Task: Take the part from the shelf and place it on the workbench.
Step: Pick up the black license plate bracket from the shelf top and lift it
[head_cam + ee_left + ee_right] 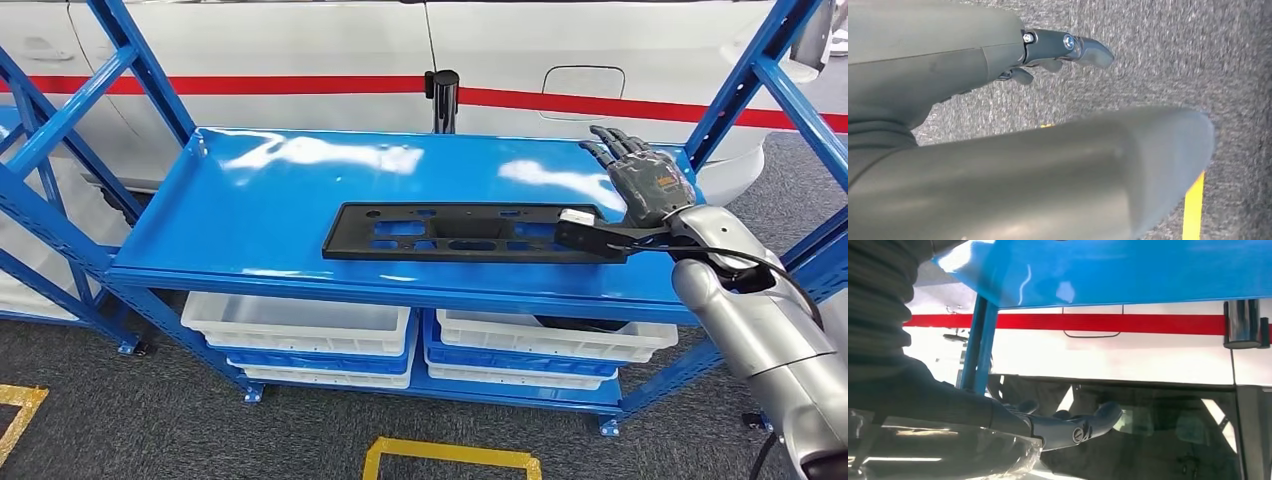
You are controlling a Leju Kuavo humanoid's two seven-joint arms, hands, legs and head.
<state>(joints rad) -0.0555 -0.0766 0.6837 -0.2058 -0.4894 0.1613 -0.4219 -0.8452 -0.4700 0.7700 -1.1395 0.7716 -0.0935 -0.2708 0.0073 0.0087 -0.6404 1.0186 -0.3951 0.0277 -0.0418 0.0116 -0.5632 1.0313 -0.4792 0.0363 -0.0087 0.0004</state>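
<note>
Floor, far left: grey carpet with a yellow tape corner (18, 405), and a second yellow outline (450, 460) in front of the rack.
Left hand (1058, 52): seen from the left wrist, hanging over the grey carpet beside a yellow floor line (1193, 210); a finger sticks out, the others are stretched out too, partly hidden behind it, nothing between them.
Shelf (250, 220): glossy blue deck on a blue frame, throwing back glare.
Bins (300, 320): white and blue trays stacked on the lower level.
Part (460, 232): long flat black panel with cut-outs, lying along the front half of the shelf deck. No lettering readable.
Post (441, 98): black, behind the shelf.
Car (500, 50): white body, red barrier belt in front of it, fuel flap; no writing legible.
Right hand (640, 175): above the shelf's right end, just beyond the part's right tip, fingers stretched forward and slightly apart, holding nothing.
</note>
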